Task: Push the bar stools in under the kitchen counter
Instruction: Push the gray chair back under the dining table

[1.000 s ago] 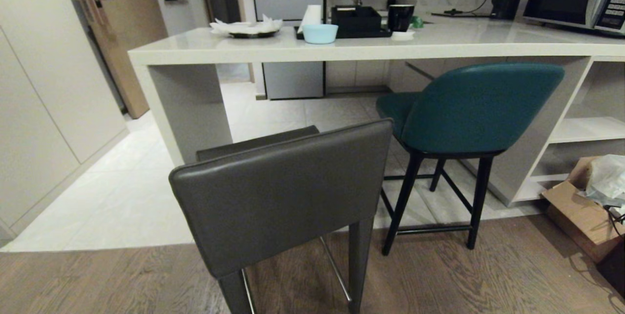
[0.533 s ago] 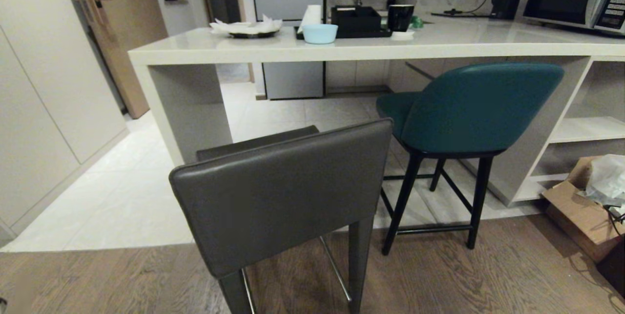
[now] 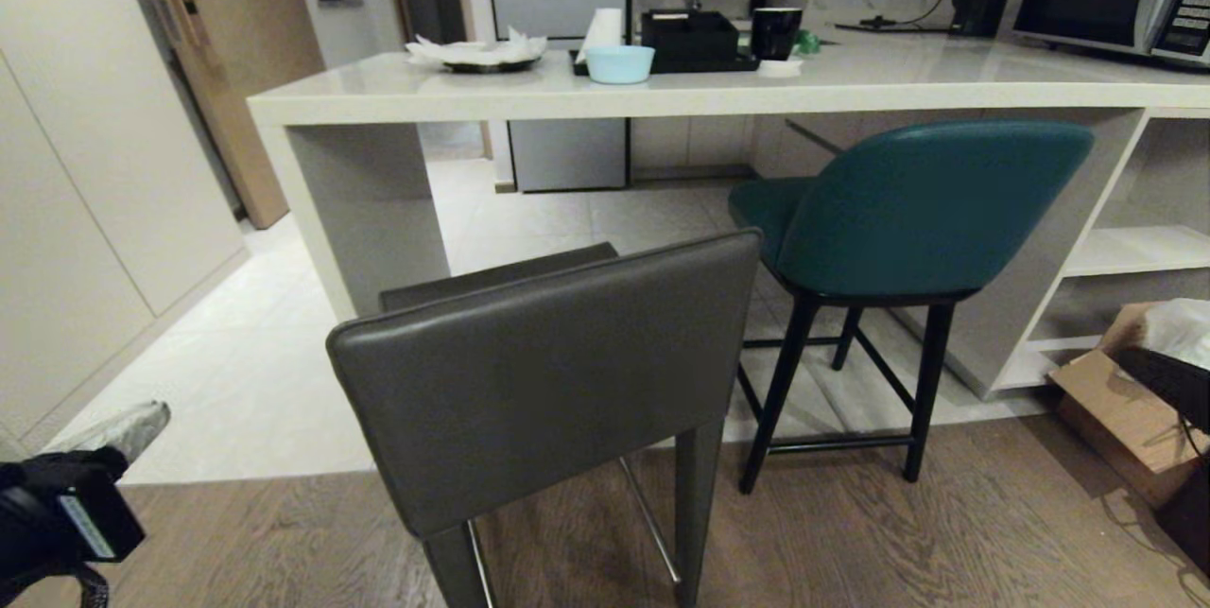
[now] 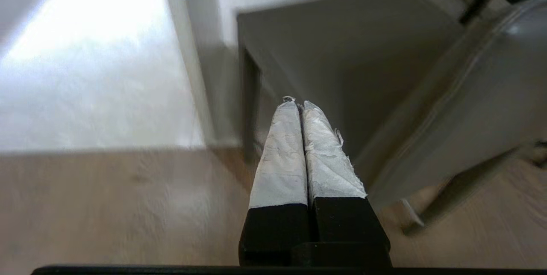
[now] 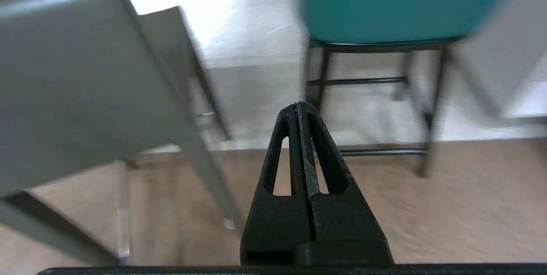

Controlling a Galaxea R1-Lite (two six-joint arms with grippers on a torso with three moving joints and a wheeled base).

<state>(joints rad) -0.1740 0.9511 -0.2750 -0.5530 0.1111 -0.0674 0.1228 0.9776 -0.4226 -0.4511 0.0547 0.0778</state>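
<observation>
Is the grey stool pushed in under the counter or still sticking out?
Sticking out. The dark grey stool stands on the wood floor in front of the kitchen counter, its seat not under the countertop.

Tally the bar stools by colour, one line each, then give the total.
Dark grey stool: 1
Teal stool: 1
Total: 2
</observation>
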